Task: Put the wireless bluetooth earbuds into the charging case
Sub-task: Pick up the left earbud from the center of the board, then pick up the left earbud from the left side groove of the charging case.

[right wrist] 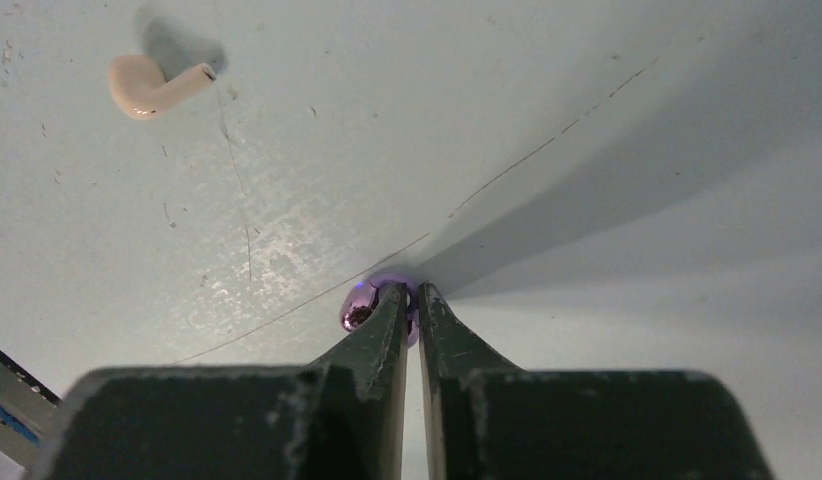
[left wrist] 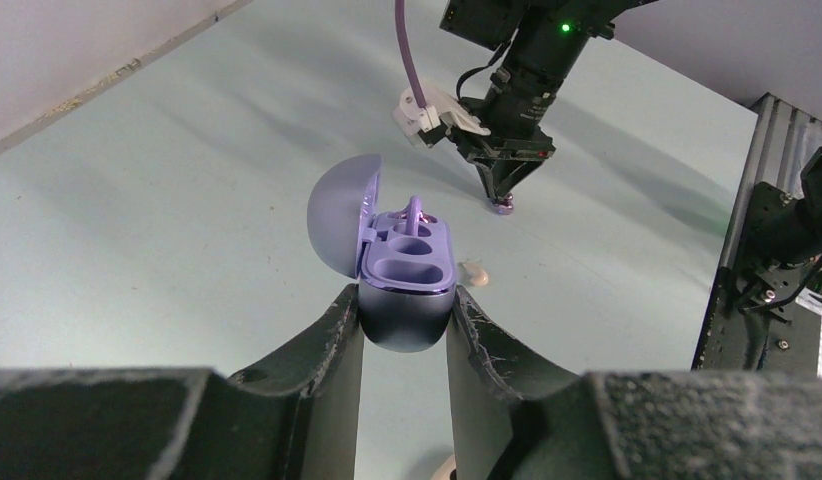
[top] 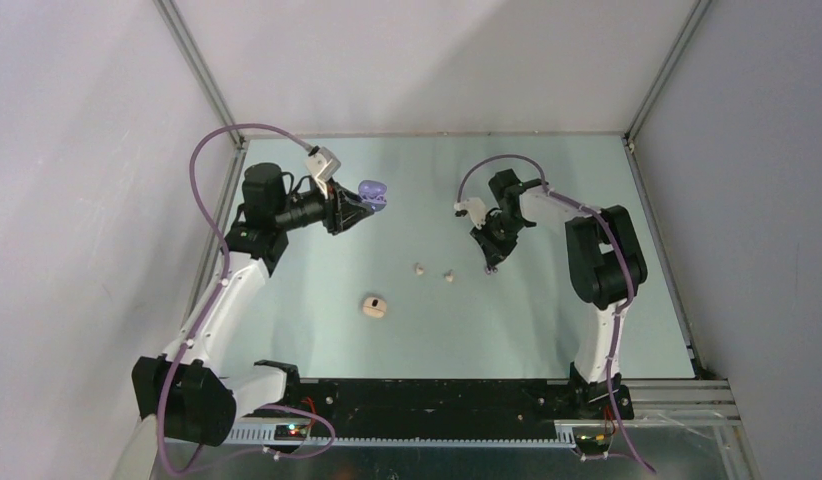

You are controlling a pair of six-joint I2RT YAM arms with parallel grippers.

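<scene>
Purple earbud (right wrist: 359, 305): pinched in the right pincer (right wrist: 412, 300), well to the right of the purple charging case (left wrist: 407, 300) and lower, down at the table (top: 547, 320). I couldn't tell whether it touched the surface.
Right pincer state: pressed almost together on the bud, with only its glossy round end showing beside the fingers.
Case: gripped by the left pincer (left wrist: 405, 330), whose fingers were clamped on the rounded lower body. It looked to be held off the table, with the lid (left wrist: 342, 225) swung open to one side.
Sockets: the far one held a seated purple bud (left wrist: 415, 212), and the empty socket (left wrist: 412, 268) sat on the side nearer the left pincer.
Key relation: from the right pincer, the case lay to the left and higher, so I judged the bud had to rise and cross toward that empty socket.
Bud's long axis: its stem was hidden between the fingers, so I couldn't tell.
Nearer arm: the right arm had the bud and the left had the case. Either could close the gap.
Cream earbuds (top: 418, 268) (top: 449, 275): both on the table, between the case and the right pincer, on the near side.
Cream case (top: 375, 306): on the table, nearer the arm bases than the purple case.
Room: the far and left walls stood close behind the purple case, and to its right was bare table as far as the right pincer.
</scene>
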